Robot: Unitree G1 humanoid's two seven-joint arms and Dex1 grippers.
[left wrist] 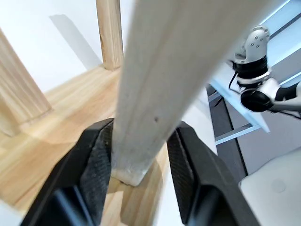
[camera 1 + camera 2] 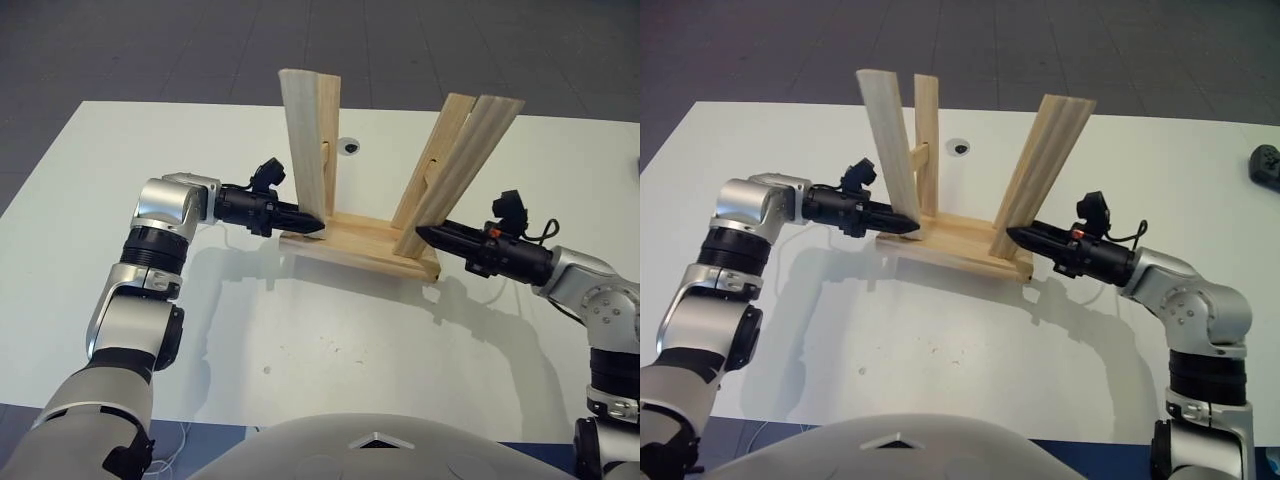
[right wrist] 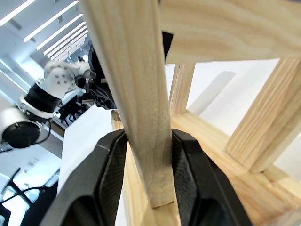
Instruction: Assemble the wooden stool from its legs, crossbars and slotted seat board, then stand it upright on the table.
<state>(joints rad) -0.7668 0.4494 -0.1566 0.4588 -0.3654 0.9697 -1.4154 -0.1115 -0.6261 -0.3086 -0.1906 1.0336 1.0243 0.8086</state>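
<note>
The left gripper [image 2: 316,228] and right gripper [image 2: 422,232] each pinch the upturned stool [image 2: 362,243] low down, partly hiding its joints; a dark object [image 2: 1267,166] lies cut off at 3 o'clock

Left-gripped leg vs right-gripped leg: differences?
The left-held leg stands nearly upright; the right-held leg leans well outward to the right. One is clamped by the left gripper, the other by the right gripper. Both are pale wood, gripped near the base, rising from the seat board.
</note>
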